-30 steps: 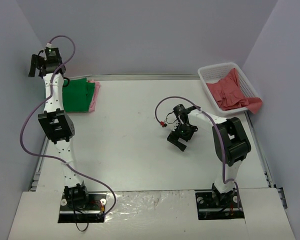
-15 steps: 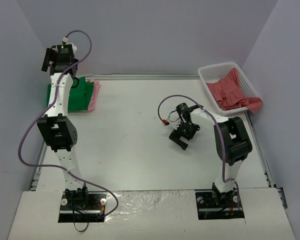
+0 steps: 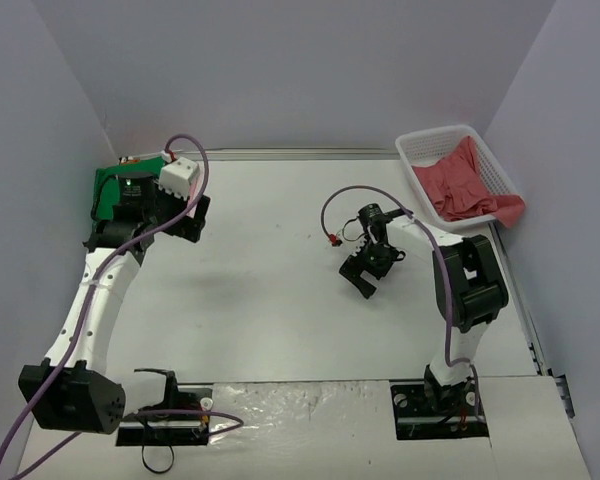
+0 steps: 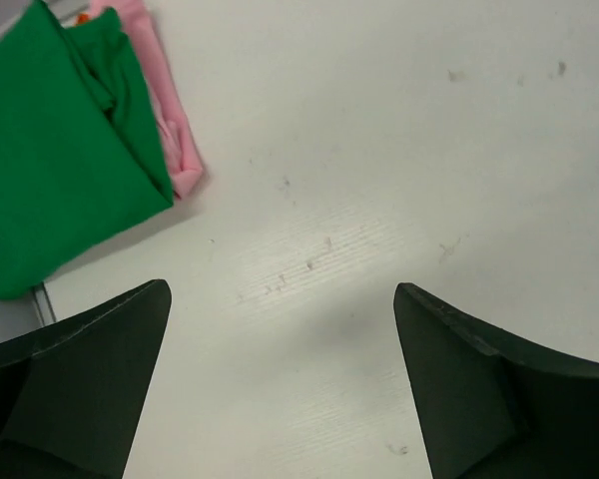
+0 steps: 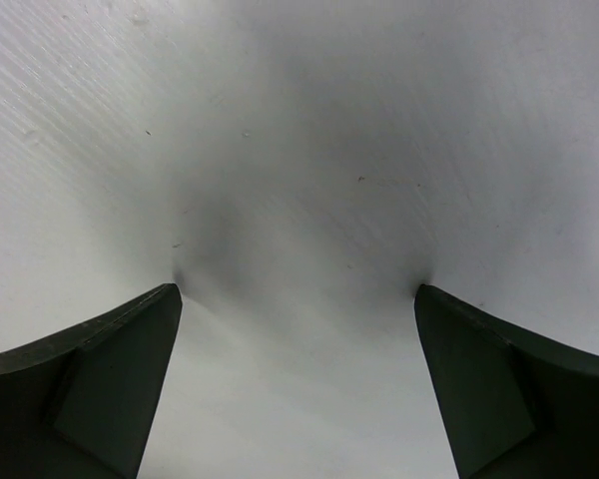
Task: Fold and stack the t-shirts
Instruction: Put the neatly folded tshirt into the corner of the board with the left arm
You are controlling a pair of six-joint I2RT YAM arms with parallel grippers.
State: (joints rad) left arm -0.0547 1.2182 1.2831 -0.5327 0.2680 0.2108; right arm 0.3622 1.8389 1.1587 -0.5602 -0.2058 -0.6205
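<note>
A bright green folded cloth t-shirt [image 4: 60, 170] lies flat at the far left corner of the white table [image 3: 280, 300]. It sits on top of a light pink cloth t-shirt [image 4: 175, 140], whose folded edge sticks out along the green one's right side. The left gripper [image 4: 280, 289] hangs over bare tabletop just beside this pile. Its two dark fingers are spread wide apart with nothing between them, and neither touches the cloth. Across the table, at the far right corner, a coral red cloth t-shirt [image 3: 465, 185] lies crumpled and unfolded inside a white plastic lattice basket [image 3: 425, 150]. One corner of it spills over the basket's near right rim. The right gripper [image 5: 298, 291] is well apart from the basket, over the middle-right of the table. It points down close to the surface, where it casts a soft shadow. Its jaws also stand fully apart and empty, and only plain white tabletop shows between them.
</note>
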